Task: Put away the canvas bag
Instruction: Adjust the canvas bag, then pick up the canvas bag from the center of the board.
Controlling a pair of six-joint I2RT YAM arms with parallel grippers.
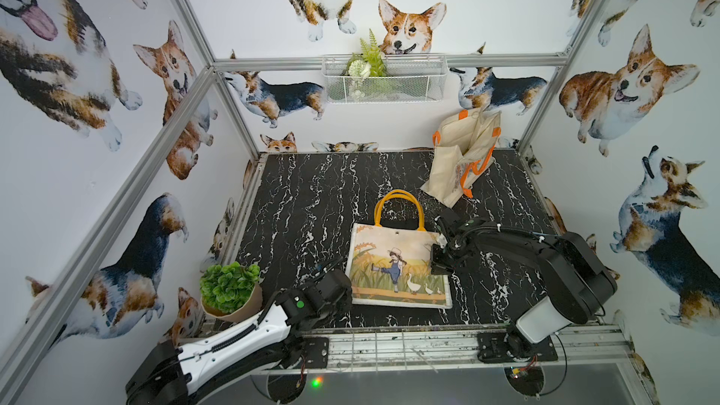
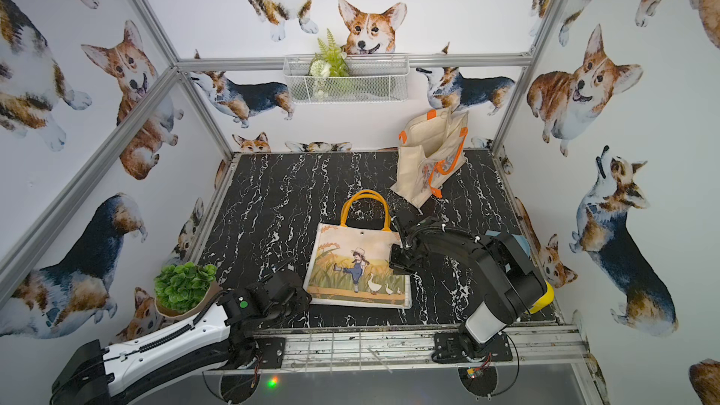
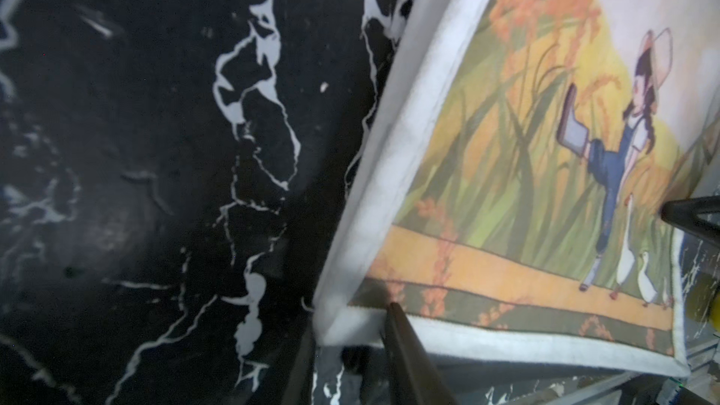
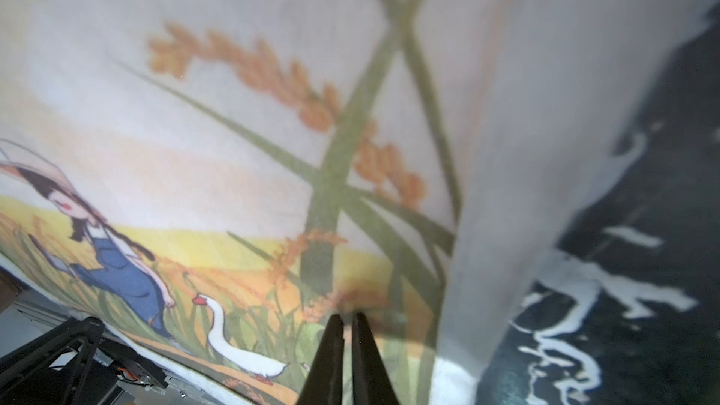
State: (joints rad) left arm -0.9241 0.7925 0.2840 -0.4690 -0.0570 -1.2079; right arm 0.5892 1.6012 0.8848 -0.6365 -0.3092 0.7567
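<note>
Progress: early | canvas bag (image 1: pixel 393 266) flat on bench (image 1: pixel 296 204), not stowed | right end effector (image 4: pixel 348 315) closed, tips on print | left end effector (image 3: pixel 346 329) straddles corner, grip unclear

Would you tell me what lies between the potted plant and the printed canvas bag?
The left gripper and its wrist lie there, beside the potted plant and at the printed canvas bag's near corner; both top views show it.
</note>
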